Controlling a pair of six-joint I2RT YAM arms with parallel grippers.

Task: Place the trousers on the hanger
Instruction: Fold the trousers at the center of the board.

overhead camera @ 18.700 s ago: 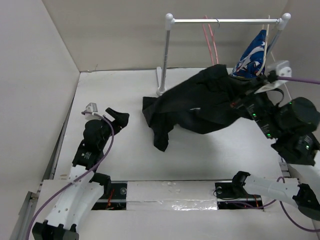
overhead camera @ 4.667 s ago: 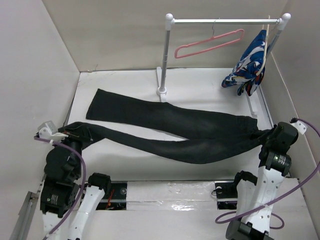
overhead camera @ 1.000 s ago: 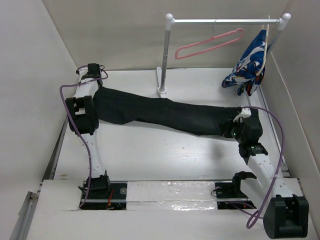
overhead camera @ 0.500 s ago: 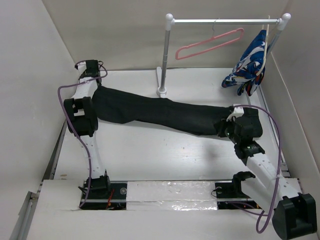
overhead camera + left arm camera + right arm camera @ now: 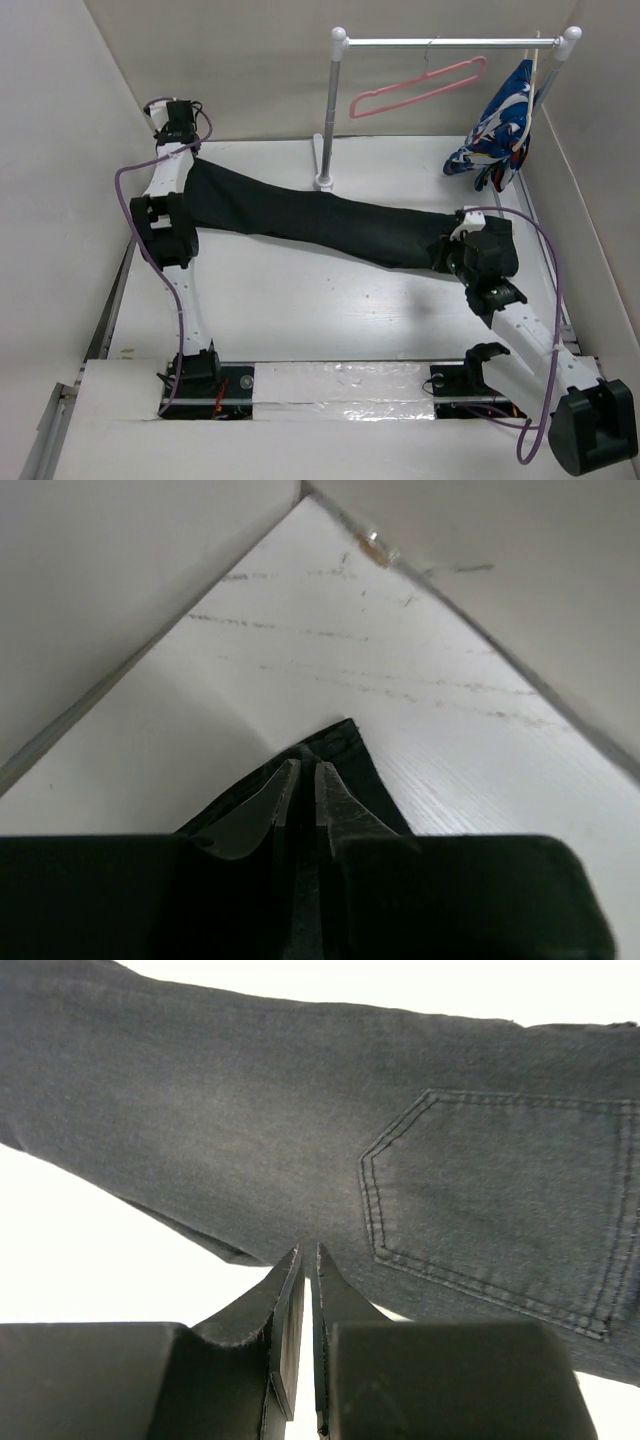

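Note:
The black trousers (image 5: 320, 220) lie stretched across the table, from the far left corner down to the right. My left gripper (image 5: 188, 158) is at the leg ends. In the left wrist view it (image 5: 308, 768) is shut on the dark hem (image 5: 350, 755). My right gripper (image 5: 445, 252) is at the waist end. Seen from the right wrist, its tips (image 5: 309, 1250) are shut, empty, above the trousers' (image 5: 250, 1130) lower edge beside a back pocket (image 5: 500, 1210). The pink hanger (image 5: 420, 85) hangs tilted on the rail, untouched by either gripper.
The white-and-silver rail stand (image 5: 450, 42) stands at the back, its post foot (image 5: 323, 182) just behind the trousers. A blue-white-red patterned garment (image 5: 500, 130) hangs at its right end. Walls close in on the left, back and right; the left gripper is near the corner (image 5: 300, 495).
The left gripper has closed on the leg ends and drawn them toward the far left corner. The right gripper has come down and toward the front, over the waist end.

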